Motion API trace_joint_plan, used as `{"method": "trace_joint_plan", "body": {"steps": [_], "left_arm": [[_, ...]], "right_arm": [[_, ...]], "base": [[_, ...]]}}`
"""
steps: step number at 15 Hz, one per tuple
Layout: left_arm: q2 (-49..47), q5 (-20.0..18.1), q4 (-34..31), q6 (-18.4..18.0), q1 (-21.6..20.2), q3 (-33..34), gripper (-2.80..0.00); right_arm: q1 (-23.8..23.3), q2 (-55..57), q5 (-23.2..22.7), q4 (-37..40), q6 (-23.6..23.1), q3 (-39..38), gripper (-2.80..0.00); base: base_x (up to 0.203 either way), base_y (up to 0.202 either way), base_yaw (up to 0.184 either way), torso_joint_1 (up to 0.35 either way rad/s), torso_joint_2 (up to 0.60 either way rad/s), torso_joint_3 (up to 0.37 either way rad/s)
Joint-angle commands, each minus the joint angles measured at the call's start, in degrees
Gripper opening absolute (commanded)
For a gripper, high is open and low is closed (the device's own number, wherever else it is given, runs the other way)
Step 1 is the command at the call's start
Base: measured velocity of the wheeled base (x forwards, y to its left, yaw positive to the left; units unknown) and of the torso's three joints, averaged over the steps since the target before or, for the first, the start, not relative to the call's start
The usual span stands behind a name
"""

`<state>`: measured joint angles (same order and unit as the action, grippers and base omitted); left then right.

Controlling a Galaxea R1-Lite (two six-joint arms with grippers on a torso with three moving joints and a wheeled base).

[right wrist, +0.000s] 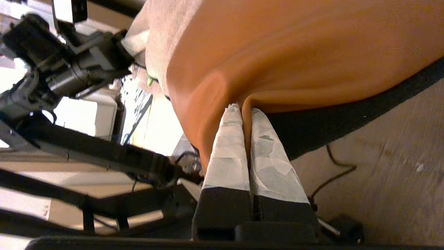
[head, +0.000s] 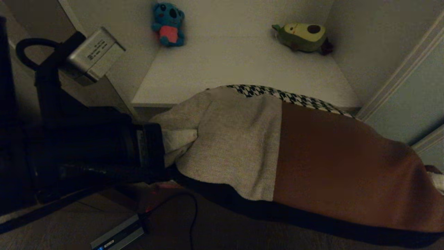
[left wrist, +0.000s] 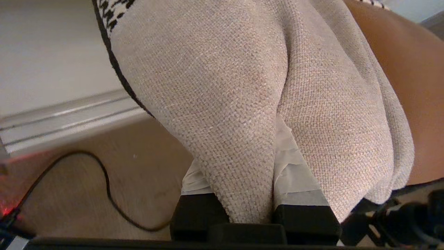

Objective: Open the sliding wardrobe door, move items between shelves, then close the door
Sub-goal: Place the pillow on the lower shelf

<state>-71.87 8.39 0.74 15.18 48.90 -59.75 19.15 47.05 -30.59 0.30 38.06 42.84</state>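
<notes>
Head view: wardrobe compartment open ahead, dim light, pale back and side walls. Door (head: 412, 100), pale grey-green with light edge strip, stands slid aside at the right edge. Shelf (head: 242, 69), plain off-white board, spans the compartment; its front edge sits just behind the cushion. Floor (head: 222, 232) below is brown wood-look, with a dark cable (head: 192, 222) looping across it and a small grey box (head: 118, 236) near the bottom.

Cushion (head: 277, 152) fills the middle, held off the floor in front of the shelf: beige patch on the left, rust-brown patch on the right, houndstooth strip along the far edge, black band underneath. It is not lying on the shelf.

Left hand (left wrist: 255, 208) grips the beige corner; its taped fingers (left wrist: 295, 177) are partly closed with a fold of fabric bunched between them. Right hand (right wrist: 244, 111) is clamped almost fully closed on a thin pinch of the brown patch, white-taped fingers (right wrist: 227, 152) nearly touching. Only the left arm shows in head view, dark, at the left.

Blue plush (head: 169, 24) sits in the back left corner of the shelf, avocado plush (head: 303, 36) in the back right corner, well apart, both clear of the cushion.
</notes>
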Motion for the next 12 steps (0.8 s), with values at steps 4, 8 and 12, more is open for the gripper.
{"method": "trace_joint_plan", "body": {"steps": [4,8,12], "left_arm": [[-0.8,0.0,-0.1,2.4,0.1,3.0,-2.80],[-3.6,0.1,0.0,7.0,1.4,3.8,-2.80],[-2.8,0.2,-0.2,8.8,3.1,4.0,-2.80]], "right_arm": [[0.0,-0.5,-1.0,-0.2,0.2,-1.6,-2.80],[-0.1,0.3,-1.0,-0.5,0.2,-1.9,-2.80],[-0.1,-0.7,-1.0,-0.7,0.5,-4.4,-2.80]], "base": [[0.000,0.000,0.000,0.000,0.00,0.000],[0.000,0.000,0.000,0.000,0.00,0.000],[0.000,0.000,0.000,0.000,0.00,0.000]]}}
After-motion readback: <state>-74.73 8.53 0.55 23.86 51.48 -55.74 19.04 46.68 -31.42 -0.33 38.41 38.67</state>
